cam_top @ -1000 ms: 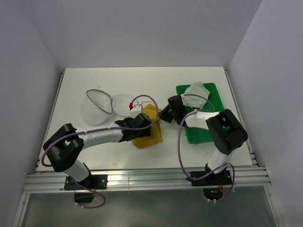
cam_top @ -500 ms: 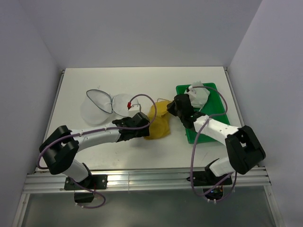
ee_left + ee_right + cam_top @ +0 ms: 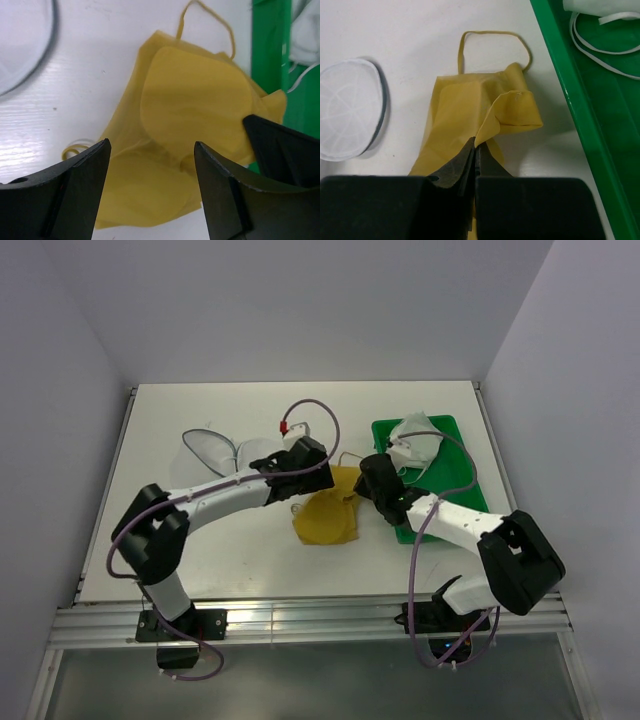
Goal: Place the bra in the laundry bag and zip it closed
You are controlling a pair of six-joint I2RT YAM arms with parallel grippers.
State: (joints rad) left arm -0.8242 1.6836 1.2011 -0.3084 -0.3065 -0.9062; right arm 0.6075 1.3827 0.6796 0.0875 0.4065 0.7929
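Right gripper (image 3: 474, 148) tight on bra (image 3: 462, 102), left gripper (image 3: 150, 175) wide above

Bright, even light; soft shadow beside the laundry bag (image 3: 350, 117)

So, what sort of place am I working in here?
Likely a robotics test booth, not a home: a white table boxed in by plain walls, an aluminium rail at its near edge.
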